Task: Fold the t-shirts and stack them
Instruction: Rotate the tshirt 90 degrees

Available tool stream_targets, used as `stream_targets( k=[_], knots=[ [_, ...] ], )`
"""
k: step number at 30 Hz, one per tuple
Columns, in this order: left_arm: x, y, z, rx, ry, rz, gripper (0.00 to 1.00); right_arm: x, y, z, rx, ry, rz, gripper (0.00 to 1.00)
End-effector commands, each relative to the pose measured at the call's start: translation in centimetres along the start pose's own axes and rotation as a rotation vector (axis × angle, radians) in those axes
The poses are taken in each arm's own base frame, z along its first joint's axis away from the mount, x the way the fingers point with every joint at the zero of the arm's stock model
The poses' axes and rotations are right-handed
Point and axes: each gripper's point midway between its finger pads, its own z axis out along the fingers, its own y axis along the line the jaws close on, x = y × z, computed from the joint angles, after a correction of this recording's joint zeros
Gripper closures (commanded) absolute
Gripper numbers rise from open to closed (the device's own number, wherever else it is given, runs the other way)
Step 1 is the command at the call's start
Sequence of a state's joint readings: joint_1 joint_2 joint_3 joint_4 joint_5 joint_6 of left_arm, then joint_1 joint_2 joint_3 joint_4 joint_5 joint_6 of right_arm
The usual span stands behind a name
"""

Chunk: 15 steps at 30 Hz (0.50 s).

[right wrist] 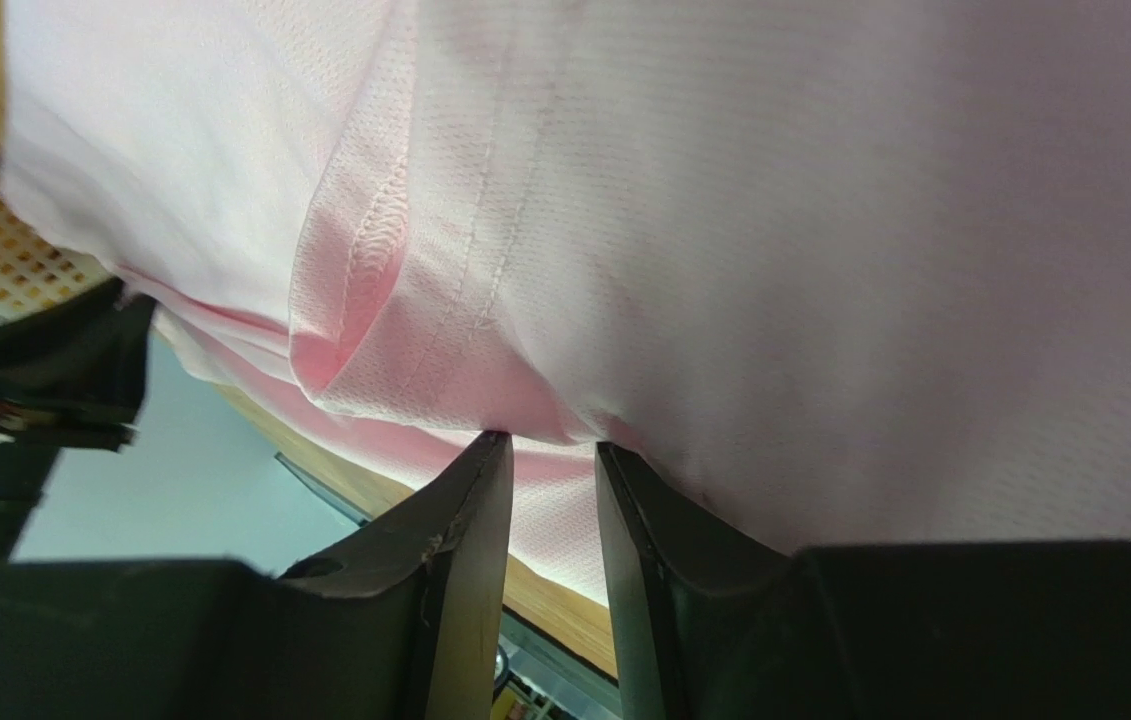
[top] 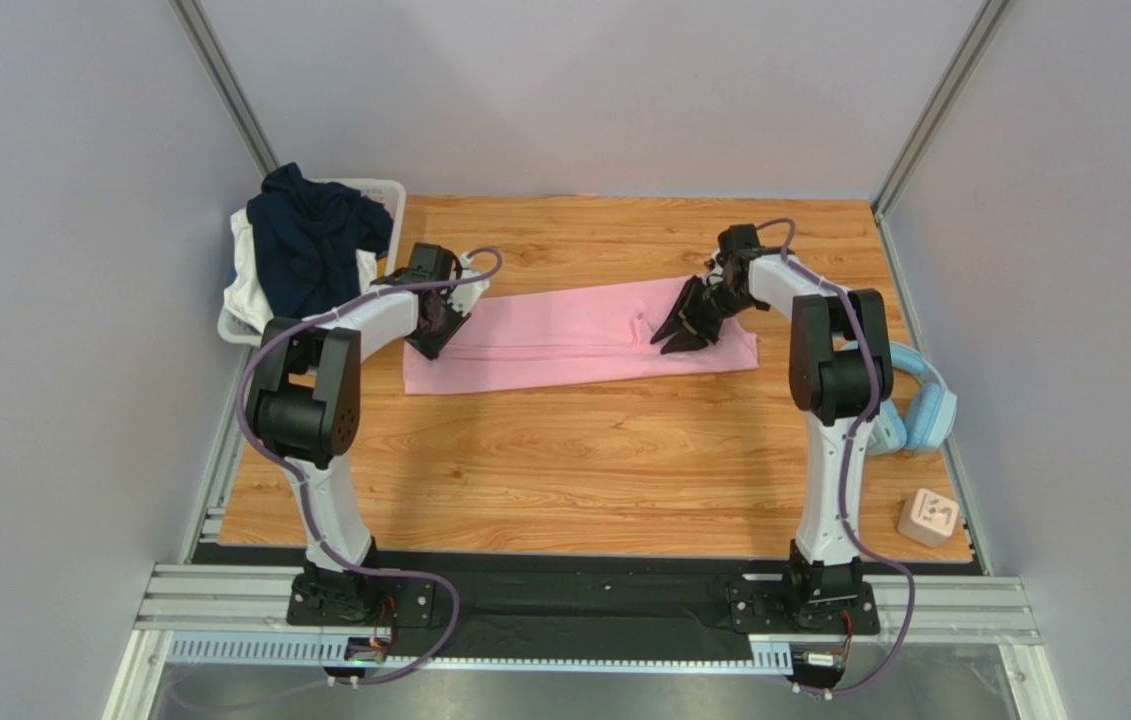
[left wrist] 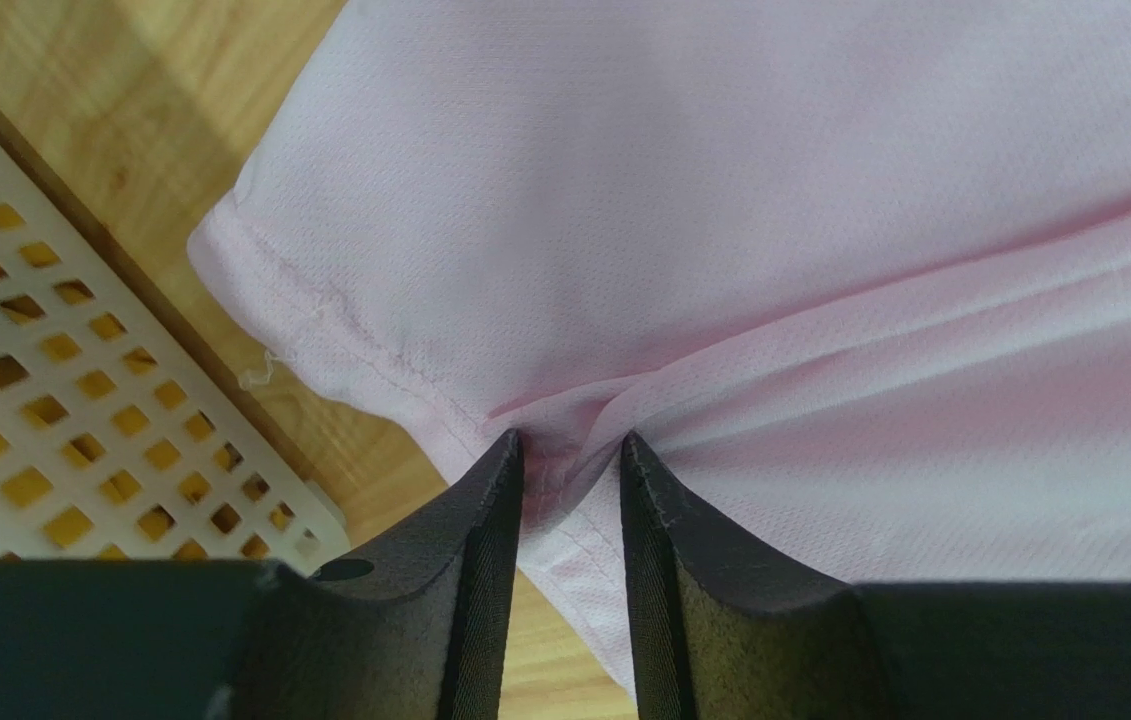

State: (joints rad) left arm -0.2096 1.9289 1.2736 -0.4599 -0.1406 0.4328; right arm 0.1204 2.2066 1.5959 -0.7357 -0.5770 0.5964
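The light pink t-shirt (top: 571, 338) lies as a long folded strip across the far half of the table (top: 601, 450). The left pincer (left wrist: 571, 468) is part open around a fold by the hem at its left end. The right pincer (right wrist: 553, 450) is part open on the cloth near its right end. The dark navy t-shirt (top: 313, 240) is heaped in the white basket (top: 388, 191) at the far left corner.

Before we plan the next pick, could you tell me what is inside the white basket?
A dark navy t-shirt heaped over white fabric; anything beneath them is covered.
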Motion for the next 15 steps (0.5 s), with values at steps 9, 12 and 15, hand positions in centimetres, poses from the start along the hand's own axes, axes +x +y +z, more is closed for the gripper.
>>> stream_targets(
  k=[9,12,15],
  knots=[
    [5.9,-4.8,-2.8,0.155,0.088,-0.043,0.61,-7.4,1.4,2.9,-0.124,0.012,0.031,0.62],
    [5.2,-6.3,-4.5,0.200,0.068,-0.006,0.62,-8.1,3.0,2.7,-0.186,0.018,0.037,0.62],
    [6.1,-9.4,-6.0,0.291,0.137,0.056,0.62,-9.2,4.0,2.2,-0.216,-0.002,0.044,0.60]
  ],
)
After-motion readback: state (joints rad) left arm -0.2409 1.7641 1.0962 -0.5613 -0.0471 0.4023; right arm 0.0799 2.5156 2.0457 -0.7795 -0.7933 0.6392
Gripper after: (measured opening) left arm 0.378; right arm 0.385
